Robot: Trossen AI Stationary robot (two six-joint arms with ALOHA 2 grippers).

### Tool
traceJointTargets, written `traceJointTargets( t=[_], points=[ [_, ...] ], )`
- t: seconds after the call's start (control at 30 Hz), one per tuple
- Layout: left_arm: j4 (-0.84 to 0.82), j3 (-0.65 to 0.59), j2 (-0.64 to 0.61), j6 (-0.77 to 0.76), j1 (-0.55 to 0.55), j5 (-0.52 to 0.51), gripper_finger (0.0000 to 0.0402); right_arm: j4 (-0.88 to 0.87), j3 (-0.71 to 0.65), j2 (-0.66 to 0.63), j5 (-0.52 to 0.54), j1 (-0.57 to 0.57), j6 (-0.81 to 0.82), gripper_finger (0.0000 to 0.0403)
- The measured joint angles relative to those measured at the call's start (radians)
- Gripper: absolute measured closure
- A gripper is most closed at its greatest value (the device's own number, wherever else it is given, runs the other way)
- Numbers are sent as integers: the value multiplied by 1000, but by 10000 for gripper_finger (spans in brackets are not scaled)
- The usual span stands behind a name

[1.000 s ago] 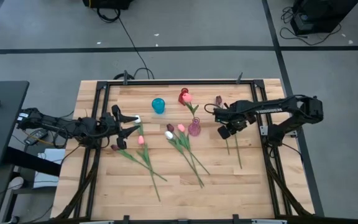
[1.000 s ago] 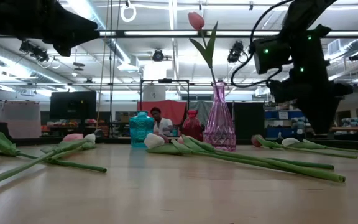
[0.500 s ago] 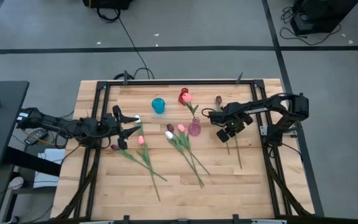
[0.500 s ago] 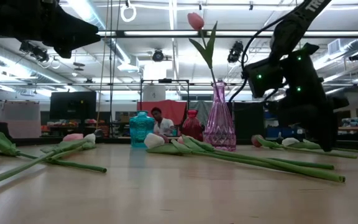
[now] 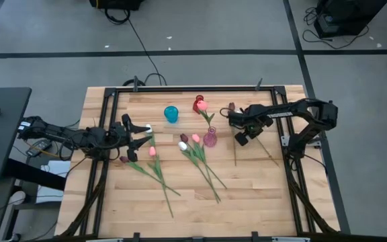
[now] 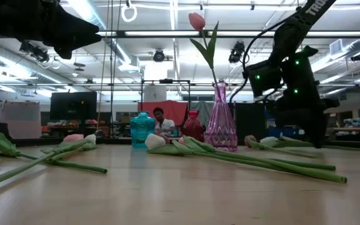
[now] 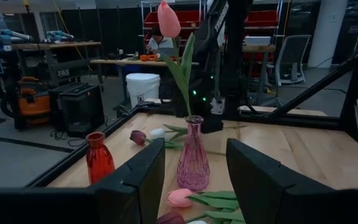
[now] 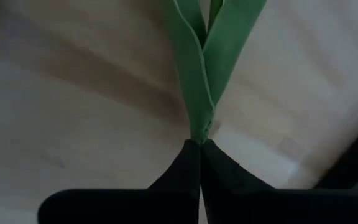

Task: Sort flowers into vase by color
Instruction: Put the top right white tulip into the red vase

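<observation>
Near the table's right edge, toward the far side, the right gripper point(image 5: 242, 138) has its fingers point(image 8: 194, 180) pinched shut on a tulip's green leaves point(image 8: 199, 68), not the stem, as far as I can judge. The risk I see: leaves slip or bend, so the white tulip point(image 5: 232, 107) could swing or drop short of the pink vase point(image 5: 210, 138), which already holds a pink tulip point(image 6: 197, 20). A swinging stem might topple that narrow vase. More tulips point(image 5: 193, 151) lie mid-table. The left gripper point(image 5: 140, 138) waits near the left edge, fingers point(image 7: 138, 180) partly open.
</observation>
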Motion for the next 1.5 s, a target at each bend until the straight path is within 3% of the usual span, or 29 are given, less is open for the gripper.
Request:
traceJointTargets(
  t=[0.37,0.47,0.67,0.87,0.97,1.1,1.5],
  points=[
    [32,0,0,-3,0,0,225,191,83,-190,91,-63,-229,395],
    [38,0,0,-4,0,0,225,415,88,-239,70,-82,-364,395],
    [37,0,0,-30,0,0,225,942,88,-243,-81,-136,-570,394],
    [37,0,0,-32,0,0,225,1377,89,-178,-264,-199,-554,394],
    [37,0,0,-32,0,0,225,1506,89,-136,-285,-209,-555,394],
    [37,0,0,-32,0,0,225,1590,91,-92,-286,-219,-568,394],
    [30,0,0,-50,0,-1,225,1569,132,-103,-338,-261,-570,394]
  ],
)
